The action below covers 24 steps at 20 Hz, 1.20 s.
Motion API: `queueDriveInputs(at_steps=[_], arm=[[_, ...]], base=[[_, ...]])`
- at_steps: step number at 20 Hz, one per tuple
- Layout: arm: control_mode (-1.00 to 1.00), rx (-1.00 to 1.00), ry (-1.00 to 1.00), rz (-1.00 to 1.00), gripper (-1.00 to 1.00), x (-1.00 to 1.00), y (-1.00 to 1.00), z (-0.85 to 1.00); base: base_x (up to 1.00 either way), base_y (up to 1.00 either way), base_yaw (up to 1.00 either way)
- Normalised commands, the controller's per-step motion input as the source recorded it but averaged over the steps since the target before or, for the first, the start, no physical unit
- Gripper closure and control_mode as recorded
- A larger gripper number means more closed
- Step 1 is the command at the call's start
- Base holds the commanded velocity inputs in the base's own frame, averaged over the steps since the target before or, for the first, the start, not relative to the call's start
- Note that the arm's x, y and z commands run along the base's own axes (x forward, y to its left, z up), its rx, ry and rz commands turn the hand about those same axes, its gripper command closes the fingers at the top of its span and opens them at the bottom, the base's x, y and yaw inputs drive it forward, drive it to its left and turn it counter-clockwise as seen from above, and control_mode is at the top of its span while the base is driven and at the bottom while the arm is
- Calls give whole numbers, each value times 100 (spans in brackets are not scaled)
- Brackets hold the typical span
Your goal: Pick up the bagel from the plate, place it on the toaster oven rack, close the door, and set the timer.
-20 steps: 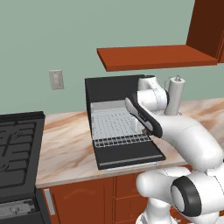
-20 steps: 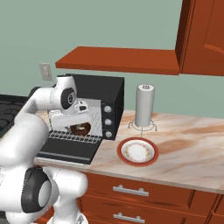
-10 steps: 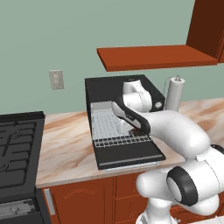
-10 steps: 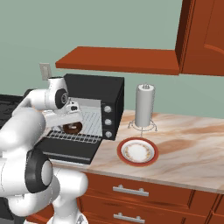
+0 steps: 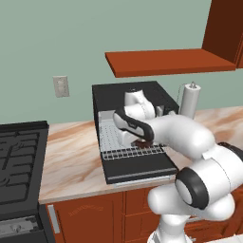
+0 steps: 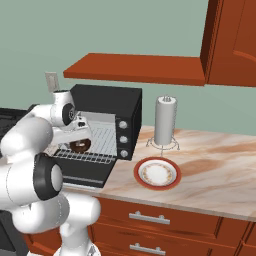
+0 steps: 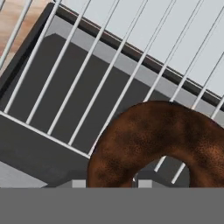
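While the end effector pinches the bagel over the toaster oven rack, an early release could roll it off the front edge.

Bagel close above rack bars.
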Motion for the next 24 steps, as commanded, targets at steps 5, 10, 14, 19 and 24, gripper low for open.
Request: queueDriveInputs(at_steps=[5, 10, 14, 19, 24], arm=[[-100, -1, -4, -1, 100, 37, 17, 0], [-100, -1, -5, -2, 100, 34, 8, -3], [-100, -3, -7, -2, -100, 12, 8, -8], [-100, -1, -6, -2, -100, 2, 0, -5], [-100, 0, -15, 0, -100, -38, 0, 12]], base=[[0, 0, 0], [0, 0, 0], [0, 0, 0], [0, 0, 0], [0, 0, 0]])
